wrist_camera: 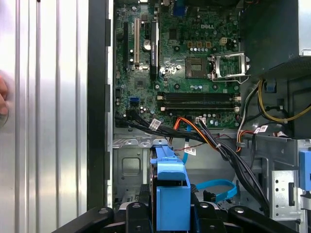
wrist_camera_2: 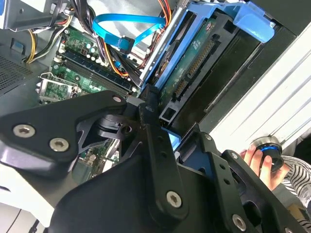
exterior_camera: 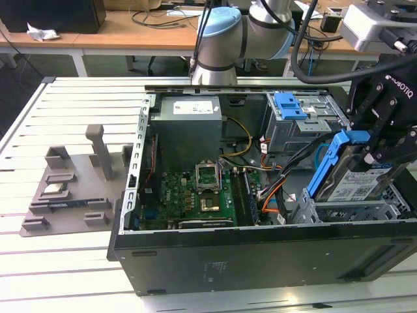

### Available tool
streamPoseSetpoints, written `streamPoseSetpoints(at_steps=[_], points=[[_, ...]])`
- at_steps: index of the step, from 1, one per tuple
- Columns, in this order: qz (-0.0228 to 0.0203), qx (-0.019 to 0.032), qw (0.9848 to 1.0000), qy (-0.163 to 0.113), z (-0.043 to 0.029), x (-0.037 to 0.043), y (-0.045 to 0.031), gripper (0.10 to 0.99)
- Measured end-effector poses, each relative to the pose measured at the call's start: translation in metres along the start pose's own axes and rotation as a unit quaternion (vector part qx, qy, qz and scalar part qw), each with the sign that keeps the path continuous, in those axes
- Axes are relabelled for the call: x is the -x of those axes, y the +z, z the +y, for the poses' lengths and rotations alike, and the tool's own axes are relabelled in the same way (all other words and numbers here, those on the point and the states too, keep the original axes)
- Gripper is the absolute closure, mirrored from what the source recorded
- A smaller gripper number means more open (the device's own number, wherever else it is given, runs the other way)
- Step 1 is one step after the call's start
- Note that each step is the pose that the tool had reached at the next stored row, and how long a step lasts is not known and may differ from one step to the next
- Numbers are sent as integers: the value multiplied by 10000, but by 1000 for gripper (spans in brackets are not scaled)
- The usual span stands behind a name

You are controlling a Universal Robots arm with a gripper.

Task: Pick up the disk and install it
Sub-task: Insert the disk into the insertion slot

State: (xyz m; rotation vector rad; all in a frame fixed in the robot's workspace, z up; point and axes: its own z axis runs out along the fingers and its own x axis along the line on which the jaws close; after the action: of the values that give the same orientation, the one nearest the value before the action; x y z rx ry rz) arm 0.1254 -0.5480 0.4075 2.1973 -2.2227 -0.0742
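Black linkage of the gripper (wrist_camera_2: 171, 141) sits closest in the second wrist view, its fingers (wrist_camera_2: 151, 127) clamped narrow on the blue bracket of the disk (wrist_camera_2: 194, 63), which runs away from them edge-on with its connector row showing. In the exterior view the gripper (exterior_camera: 362, 142) holds the disk (exterior_camera: 361, 182) by the bracket's upper end, so the drive hangs tilted below it, label facing out. Its lower end is down in the silver drive cage (exterior_camera: 339, 212) at the corner of the open computer case (exterior_camera: 260, 254); whether it touches the cage floor cannot be told. In the first wrist view the bracket stands straight out between the fingertips of the gripper (wrist_camera: 170, 213). Beyond it a blue cable (wrist_camera: 214, 187) loops close by, and the motherboard (wrist_camera: 194, 73) lies farther off. Past the gripper sit a blue latch (exterior_camera: 290, 104) and a grey metal box (exterior_camera: 189, 130). Just outside the case wall beside the gripper, a person's hand (wrist_camera_2: 252, 158) rests on a round knob (wrist_camera_2: 269, 148).
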Motion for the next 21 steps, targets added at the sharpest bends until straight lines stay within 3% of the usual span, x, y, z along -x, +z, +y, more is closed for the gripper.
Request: streamPoseSetpoints(at_steps=[3,4,5,6,12,14,20,21], points=[[1,0,10000,0,0,0,1,706],[1,0,10000,0,0,0,2,588],[0,0,10000,0,0,0,4,588],[0,0,10000,0,0,0,5,522],[0,0,10000,0,0,0,11,522],[0,0,10000,0,-1,0,12,537],[0,0,10000,0,-1,0,16,847],[0,0,10000,0,-1,0,17,847]])
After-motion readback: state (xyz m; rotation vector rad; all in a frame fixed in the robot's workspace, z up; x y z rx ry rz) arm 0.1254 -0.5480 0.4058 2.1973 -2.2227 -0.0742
